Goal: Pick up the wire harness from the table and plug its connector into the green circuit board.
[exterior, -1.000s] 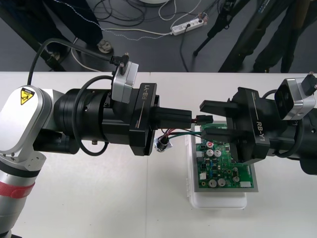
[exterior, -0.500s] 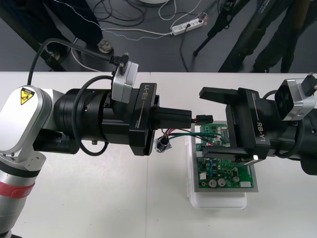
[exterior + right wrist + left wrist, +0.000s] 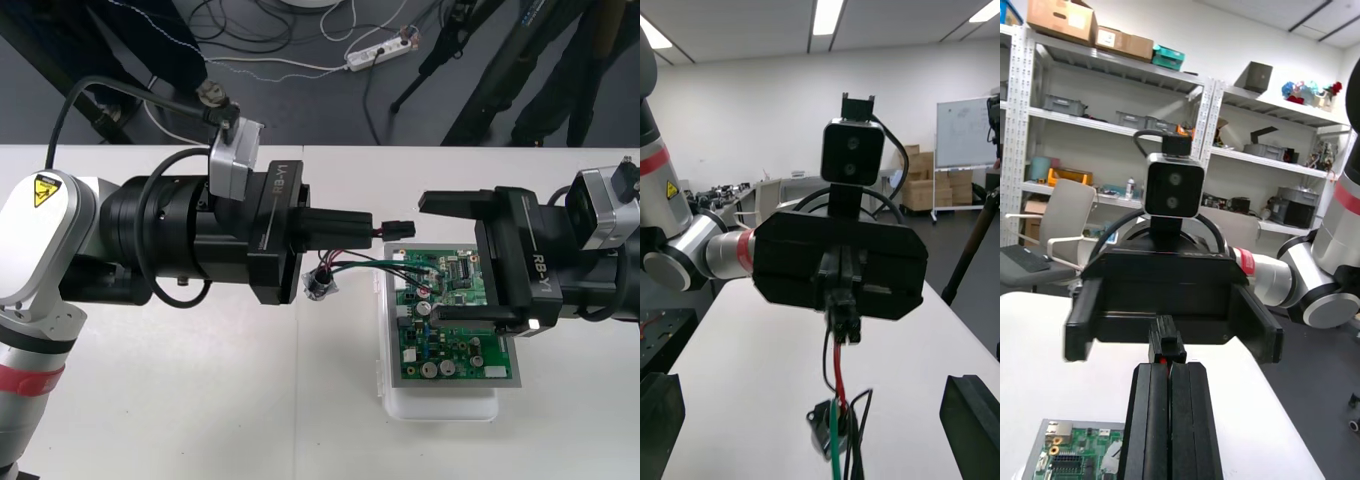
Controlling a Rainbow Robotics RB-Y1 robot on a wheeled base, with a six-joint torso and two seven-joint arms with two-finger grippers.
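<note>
My left gripper (image 3: 378, 228) is shut on the harness's small black plug (image 3: 399, 228), held in the air just left of the green circuit board (image 3: 452, 345). Red, green and black wires (image 3: 375, 263) sag from the plug, partly over the board's far left corner, down to the round metal socket (image 3: 322, 285) below the left gripper. My right gripper (image 3: 430, 258) stands open over the board, facing the plug without touching it. In the left wrist view the plug (image 3: 1166, 346) sticks out of the shut fingers (image 3: 1171, 420). In the right wrist view the plug (image 3: 844, 321) and socket (image 3: 824, 424) hang between wide-apart fingers (image 3: 974, 420).
The board sits on a white base (image 3: 440, 405) at the table's right middle. Both arms' bulky wrists crowd the space above it. Bare table lies in front of the base and to its left. Dark floor with cables runs beyond the far edge.
My right gripper has opened wide and drawn back to the right, off the plug. The left gripper, still holding the plug, has shifted slightly left and rolled a little.
</note>
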